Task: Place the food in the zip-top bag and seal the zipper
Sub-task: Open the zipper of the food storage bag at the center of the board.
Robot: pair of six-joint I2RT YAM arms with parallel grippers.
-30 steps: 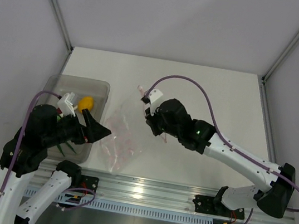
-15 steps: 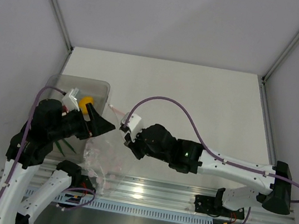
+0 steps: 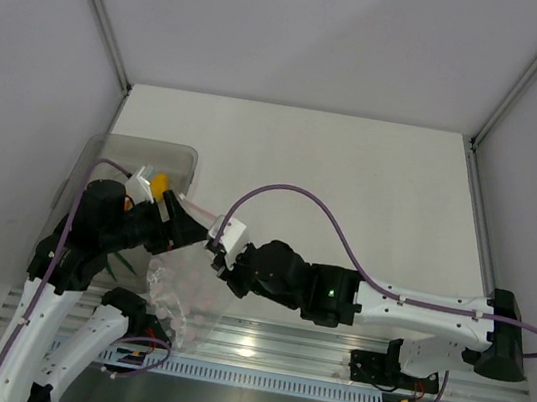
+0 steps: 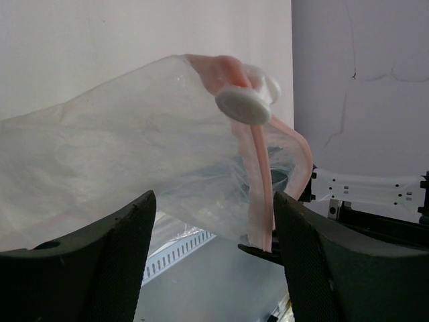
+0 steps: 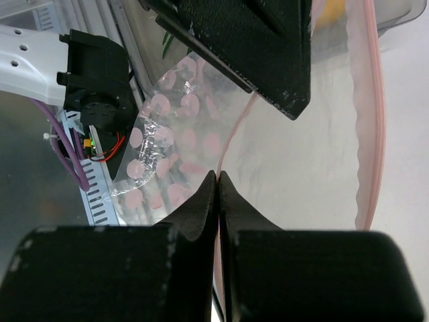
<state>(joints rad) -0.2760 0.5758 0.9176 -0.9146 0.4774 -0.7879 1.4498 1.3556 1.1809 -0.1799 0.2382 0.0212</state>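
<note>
The clear zip-top bag (image 3: 179, 294) hangs off the table between the arms, near the front edge. My right gripper (image 3: 220, 257) is shut on its pinkish-red zipper strip (image 5: 375, 121); in the right wrist view the jaws (image 5: 218, 176) pinch the strip. My left gripper (image 3: 182, 224) is open right next to it. In the left wrist view its fingers (image 4: 213, 201) stand wide apart with the bag (image 4: 100, 154), zipper (image 4: 258, 174) and white slider (image 4: 244, 107) just beyond them. A yellow lemon (image 3: 159, 185) lies in the grey bin (image 3: 144, 154), with green stems (image 3: 120, 262). The other food is hidden by the left arm.
The translucent grey bin stands at the table's left edge, partly under my left arm. The metal rail (image 3: 267, 347) runs along the front edge below the bag. White walls close in the back and sides.
My right gripper has carried the bag left and toward the front edge, up to the left gripper. The bag now hangs from it. The left gripper has come down slightly toward the bag's mouth.
</note>
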